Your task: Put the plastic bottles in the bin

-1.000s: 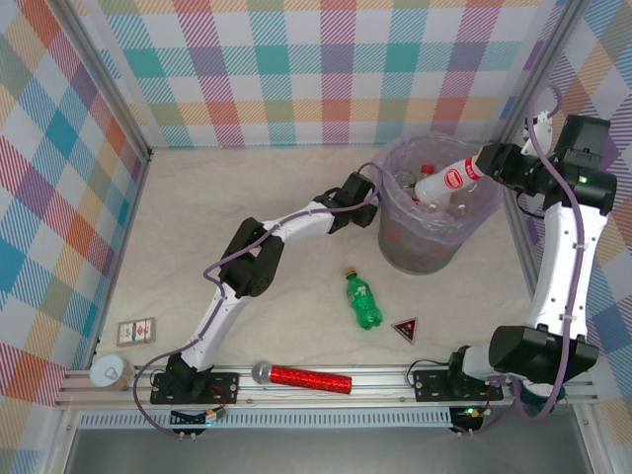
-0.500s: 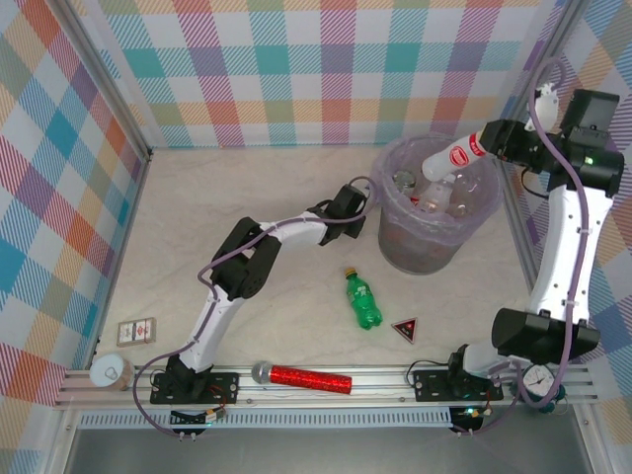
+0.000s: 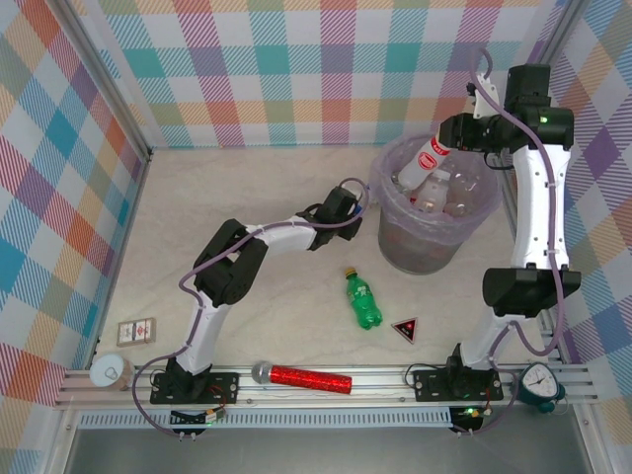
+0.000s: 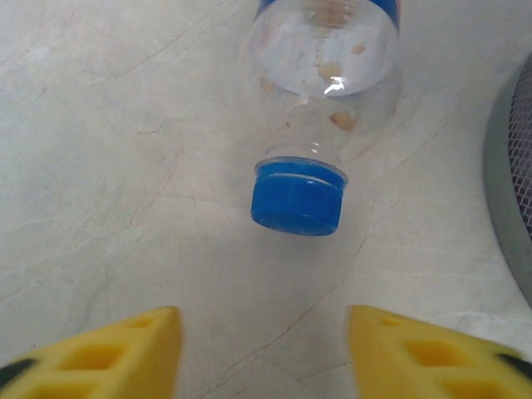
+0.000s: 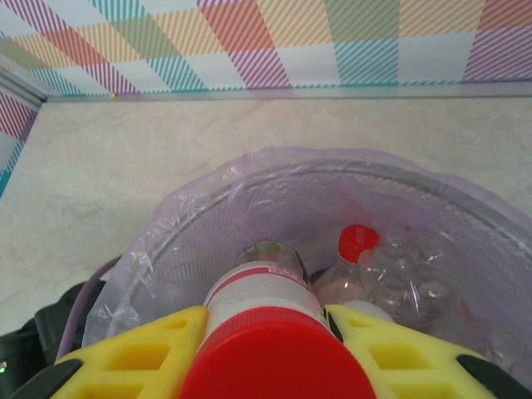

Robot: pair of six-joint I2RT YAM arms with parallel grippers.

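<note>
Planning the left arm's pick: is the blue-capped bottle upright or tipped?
Tipped: the blue-capped bottle lies on its side on the table, cap facing the left gripper.

Two tools: the left tool (image 4: 264, 341) and the right tool (image 5: 274, 349). One round grey mesh bin lined with a translucent lilac bag, under the right tool. Three bottles are not lying in it: one white plastic bottle with a red cap and label (image 3: 430, 156) clamped in the right tool, one clear blue-capped plastic bottle (image 4: 320, 108) just ahead of the left tool, one green plastic bottle (image 3: 362, 299) on the desk (image 3: 247, 178), on the near side of the left tool. Inside the bin, at least three clear bottles (image 5: 391, 274); the full number is unclear. One red glittery microphone (image 3: 299, 377), one small dark triangle (image 3: 404, 329).
</note>
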